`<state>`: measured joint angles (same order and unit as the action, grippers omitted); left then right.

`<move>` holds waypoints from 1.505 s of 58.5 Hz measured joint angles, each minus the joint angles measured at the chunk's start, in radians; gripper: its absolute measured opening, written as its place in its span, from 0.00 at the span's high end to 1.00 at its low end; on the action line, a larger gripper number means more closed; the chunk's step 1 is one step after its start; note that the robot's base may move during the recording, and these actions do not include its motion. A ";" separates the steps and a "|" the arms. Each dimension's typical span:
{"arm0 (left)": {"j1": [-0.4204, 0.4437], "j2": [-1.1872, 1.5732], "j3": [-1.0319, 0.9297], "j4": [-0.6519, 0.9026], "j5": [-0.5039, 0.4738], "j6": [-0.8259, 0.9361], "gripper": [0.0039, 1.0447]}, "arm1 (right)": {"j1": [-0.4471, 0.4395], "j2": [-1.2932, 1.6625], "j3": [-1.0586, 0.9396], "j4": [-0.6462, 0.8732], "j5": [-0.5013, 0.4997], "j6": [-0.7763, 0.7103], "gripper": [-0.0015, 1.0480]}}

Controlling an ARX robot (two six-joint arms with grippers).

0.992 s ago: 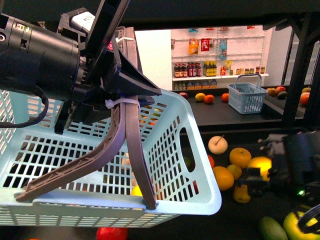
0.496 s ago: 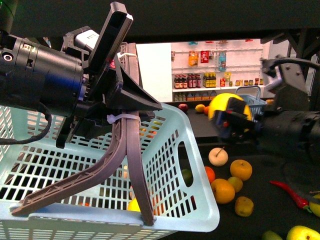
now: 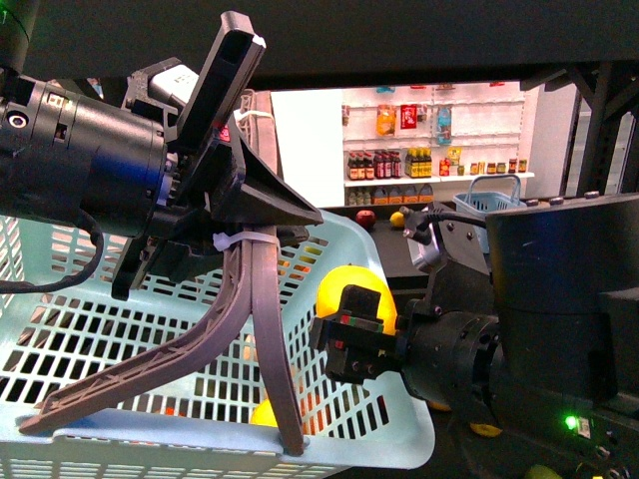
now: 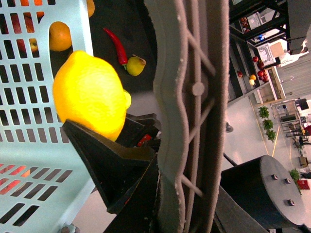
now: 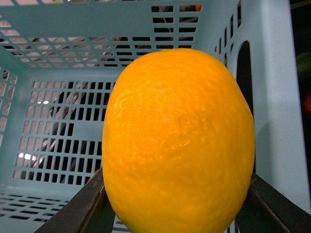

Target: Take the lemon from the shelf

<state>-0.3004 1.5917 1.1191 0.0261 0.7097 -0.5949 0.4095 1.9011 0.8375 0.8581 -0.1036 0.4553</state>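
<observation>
The bright yellow lemon [image 3: 344, 287] hangs at the right rim of a light-blue basket [image 3: 384, 444], with my right gripper [image 3: 356, 334] shut on it. It fills the right wrist view as the lemon [image 5: 179, 141] between two black fingers [image 5: 80, 211], with the basket's slotted inside [image 5: 58, 63] behind. My left gripper [image 3: 250, 225] is shut on the grey-brown basket handle [image 3: 262, 329] and holds the basket up. The left wrist view shows the handle [image 4: 194, 97] close up and the lemon [image 4: 90, 94] beside the basket wall [image 4: 29, 116]. The shelf [image 3: 597, 130] frames the scene in black.
A yellow fruit [image 3: 262, 414] lies in the basket's bottom. On the dark shelf tray are a red chili [image 4: 115, 44], an orange [image 4: 59, 36], a red apple [image 3: 366, 217] and a far blue basket [image 3: 494, 200]. White shelving with bottles [image 3: 439, 160] stands behind.
My right gripper rose from the low shelf tray with the lemon, then swung left and down to the basket's right rim. The left arm and basket barely moved.
</observation>
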 joint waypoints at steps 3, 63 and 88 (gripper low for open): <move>0.000 0.000 0.000 0.000 0.001 0.000 0.88 | 0.003 0.011 0.000 0.016 -0.002 0.002 0.39; 0.000 0.000 -0.002 0.000 0.001 -0.005 0.89 | -0.732 -1.422 -0.484 -0.816 -0.227 -0.455 0.20; 0.000 0.000 -0.002 0.000 0.004 -0.005 0.89 | -0.446 -1.792 -0.713 -0.883 0.089 -0.454 0.91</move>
<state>-0.3008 1.5917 1.1175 0.0261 0.7139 -0.5999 -0.0364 0.1093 0.1249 -0.0254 -0.0147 0.0017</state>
